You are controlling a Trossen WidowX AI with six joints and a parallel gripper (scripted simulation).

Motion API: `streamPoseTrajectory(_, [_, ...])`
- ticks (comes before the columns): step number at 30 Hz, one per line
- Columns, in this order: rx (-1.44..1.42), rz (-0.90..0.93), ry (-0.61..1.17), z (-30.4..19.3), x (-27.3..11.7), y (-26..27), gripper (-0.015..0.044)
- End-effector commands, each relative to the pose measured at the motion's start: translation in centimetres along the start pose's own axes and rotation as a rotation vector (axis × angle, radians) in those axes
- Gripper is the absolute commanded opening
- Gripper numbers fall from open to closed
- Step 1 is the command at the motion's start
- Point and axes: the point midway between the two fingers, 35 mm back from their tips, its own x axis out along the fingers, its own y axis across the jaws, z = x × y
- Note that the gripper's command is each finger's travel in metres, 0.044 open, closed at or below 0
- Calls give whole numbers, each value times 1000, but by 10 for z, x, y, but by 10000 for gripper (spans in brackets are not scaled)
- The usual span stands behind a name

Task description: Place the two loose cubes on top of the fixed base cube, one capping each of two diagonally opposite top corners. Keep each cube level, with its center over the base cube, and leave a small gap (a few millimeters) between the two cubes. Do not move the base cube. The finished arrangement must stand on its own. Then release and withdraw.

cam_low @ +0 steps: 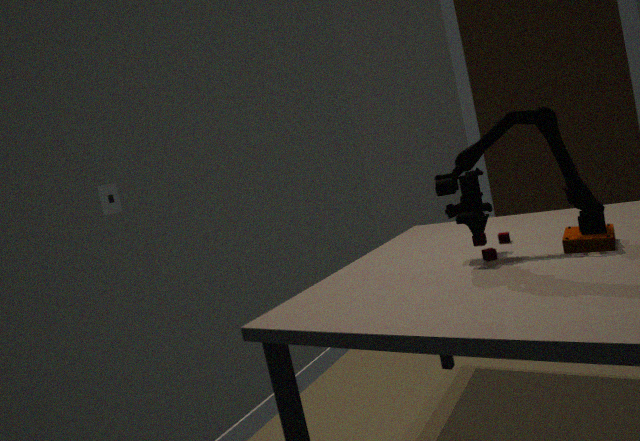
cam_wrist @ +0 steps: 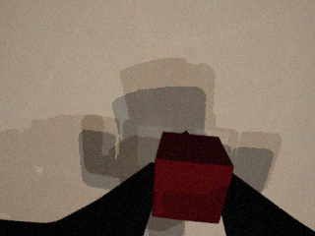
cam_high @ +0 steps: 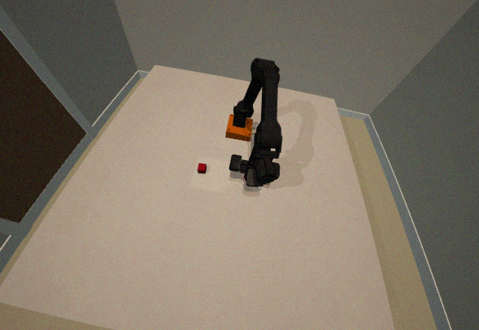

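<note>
Grey walls [cam_high: 216,28] [cam_low: 206,116] stand behind a pale table [cam_high: 185,249] [cam_low: 392,302] [cam_wrist: 49,49]. Pointing down, the gripper [cam_high: 250,174] [cam_low: 479,237] [cam_wrist: 188,173] pinches a red cube [cam_low: 479,240] [cam_wrist: 192,189] above the tabletop. Near it in the exterior view, a second cube [cam_low: 489,254] sits on the table; a third cube [cam_high: 201,167] [cam_low: 504,237] rests apart from that one. Which is the base, I cannot tell. Farther out, the arm [cam_high: 269,105] [cam_low: 560,152] rises from its orange base [cam_high: 233,132] [cam_low: 573,244].
</note>
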Motion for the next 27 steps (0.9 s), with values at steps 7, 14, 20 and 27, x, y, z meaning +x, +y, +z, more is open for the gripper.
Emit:
streamPoseTrajectory(7, [10,0,11,-3,15,-1,105])
streamPoseTrajectory(14, [6,0,11,-3,16,-1,105])
streamPoseTrajectory(20, [4,0,11,-3,17,-1,105])
streamPoseTrajectory(27, [4,0,11,-3,17,-1,105])
